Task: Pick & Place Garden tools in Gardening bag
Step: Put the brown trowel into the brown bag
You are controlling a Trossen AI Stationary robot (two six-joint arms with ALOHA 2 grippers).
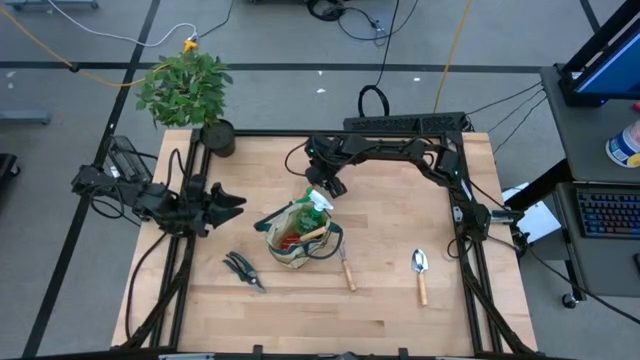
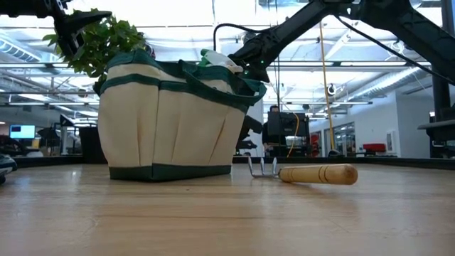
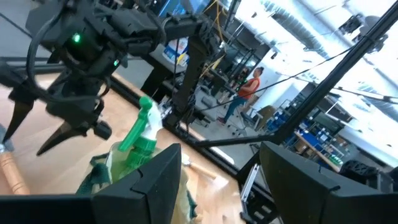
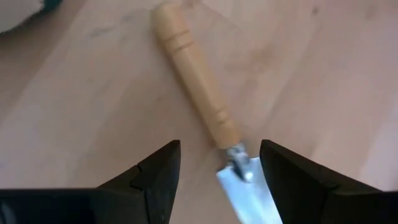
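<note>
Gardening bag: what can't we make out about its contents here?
- Low view: the gardening bag wall hides everything but the spray bottle top.
- High view: contents too small to count; only the spray bottle, red gloves and a wooden handle stand out.
- Left wrist view: the left gripper blocks the bag's lower part.

Table (image 1: 400, 300) holds bag (image 1: 290, 250), shears (image 1: 243, 269), rake (image 1: 347, 269), trowel (image 1: 421, 275).

The left arm reaches in from 9 o'clock, its gripper (image 1: 232, 203) spread and empty, pointing toward 3 o'clock. The right arm bends from 3 o'clock across the far side, its gripper (image 1: 330, 187) near centre, spread and empty, pointing down.
</note>
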